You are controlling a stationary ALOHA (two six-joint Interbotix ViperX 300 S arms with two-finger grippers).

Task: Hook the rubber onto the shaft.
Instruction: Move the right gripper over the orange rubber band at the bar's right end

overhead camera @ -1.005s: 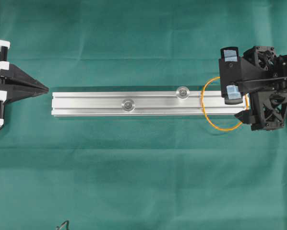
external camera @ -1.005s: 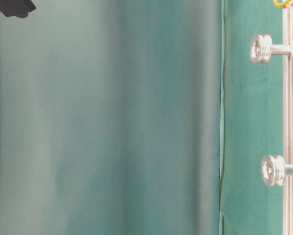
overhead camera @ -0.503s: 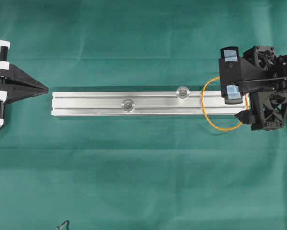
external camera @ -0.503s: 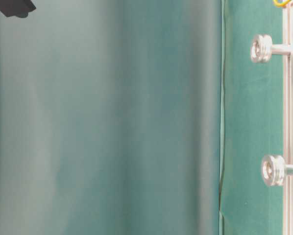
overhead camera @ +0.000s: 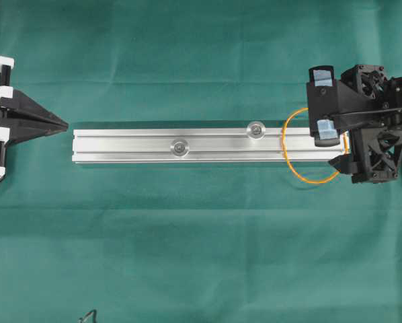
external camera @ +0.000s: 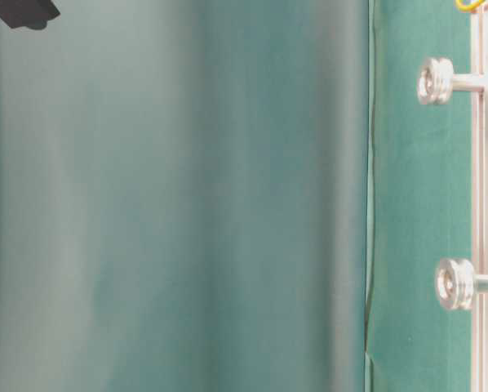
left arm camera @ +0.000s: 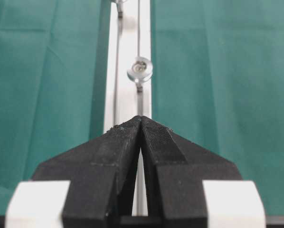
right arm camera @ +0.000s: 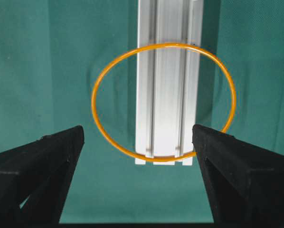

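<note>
- Over the rail's end point(right arm camera: 165, 95), the orange rubber point(right arm camera: 111, 71) lies flat.
- My right pincer point(right arm camera: 138, 156) is wide apart (holding nothing).
- I should pinch one thin side gently, then lift.

The rubber point(overhead camera: 311, 146) lies draped across the rail's point(overhead camera: 208, 145) right end.

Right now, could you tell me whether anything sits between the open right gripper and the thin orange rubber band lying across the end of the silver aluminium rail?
Nothing visible does. The right gripper hangs open over the thin orange rubber band, which lies draped over the end of the silver aluminium rail. The band rests between the two black fingers, touching neither as far as the wrist view shows.
</note>
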